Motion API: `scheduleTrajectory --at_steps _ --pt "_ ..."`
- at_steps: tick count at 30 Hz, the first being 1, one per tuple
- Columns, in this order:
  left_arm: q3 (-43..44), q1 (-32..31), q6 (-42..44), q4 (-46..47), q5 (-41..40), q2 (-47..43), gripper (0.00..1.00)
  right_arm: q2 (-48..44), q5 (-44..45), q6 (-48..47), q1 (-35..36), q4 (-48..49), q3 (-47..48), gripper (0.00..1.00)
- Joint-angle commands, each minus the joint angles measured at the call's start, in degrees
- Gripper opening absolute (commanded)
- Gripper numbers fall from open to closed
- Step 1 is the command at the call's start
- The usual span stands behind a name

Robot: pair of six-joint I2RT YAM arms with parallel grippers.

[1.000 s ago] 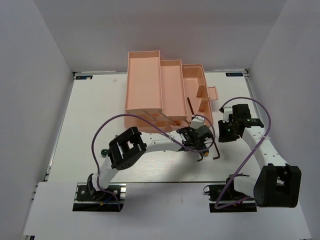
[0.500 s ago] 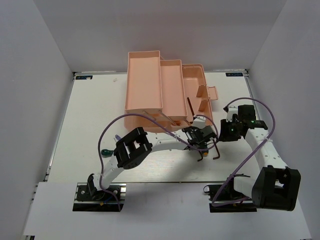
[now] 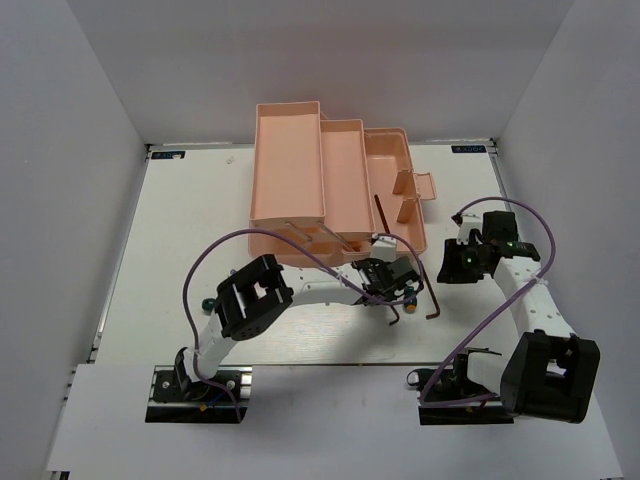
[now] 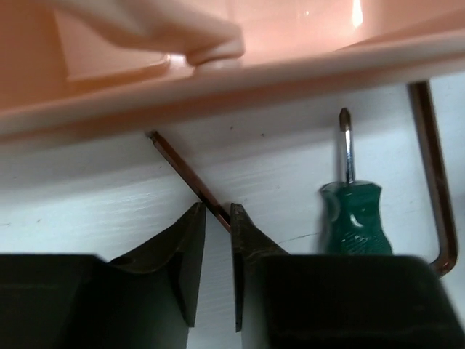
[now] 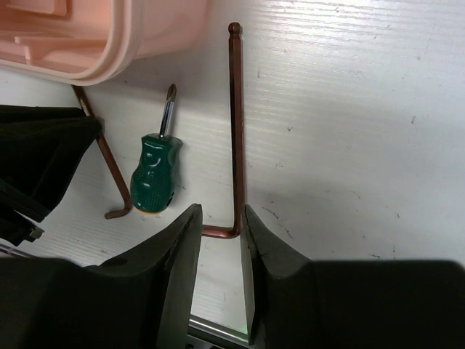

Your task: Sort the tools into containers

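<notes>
We see our left hand narrowly spread astride a thin hex key on the worktop; our right hand, parted too, hovers well above the table by the longer hex key.

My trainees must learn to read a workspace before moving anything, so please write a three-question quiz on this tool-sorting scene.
1. True or false: the stubby green screwdriver lies inside the peach toolbox.
2. What passes between the fingers of the left claw? A) the thin hex key B) the screwdriver C) a toolbox latch
3. How many hex keys lie on the white table in the right wrist view?

Key
1. False: it lies on the table beside the toolbox.
2. A.
3. Two: the thin one, and the long hex key whose bend shows at the right claw.
</notes>
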Motion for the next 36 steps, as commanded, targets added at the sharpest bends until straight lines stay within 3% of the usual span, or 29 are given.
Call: scheduleTrajectory --at_steps 1,7,13,18,30,36 --pt "-6.30 -0.42 -0.91 -9.09 4.72 3.72 0.30 -0.63 -2.52 0.03 -0.78 -0.76 0.13 0.34" --pt "-11.66 -1.47 -1.44 -10.25 4.72 2.41 0.29 -0.98 -3.40 -0.06 -1.49 -1.29 -0.30 0.34" --pt "-17.20 -2.00 -1.96 -9.72 5.34 -0.06 0.39 -0.63 -4.28 -0.06 -2.01 -1.21 -0.13 0.34" --pt "-17.21 -3.05 -1.96 -11.30 5.86 -1.29 0.45 -0.36 -4.72 -0.15 -2.19 -1.47 -0.21 0.36" --pt "-11.93 -5.86 -1.96 -10.77 11.31 1.87 0.45 -0.89 -5.33 0.11 -2.89 -1.38 -0.13 0.36" --pt "-13.86 -5.87 -1.96 -10.16 11.84 2.40 0.26 -1.24 -6.12 0.11 -3.42 -1.47 -0.13 0.36"
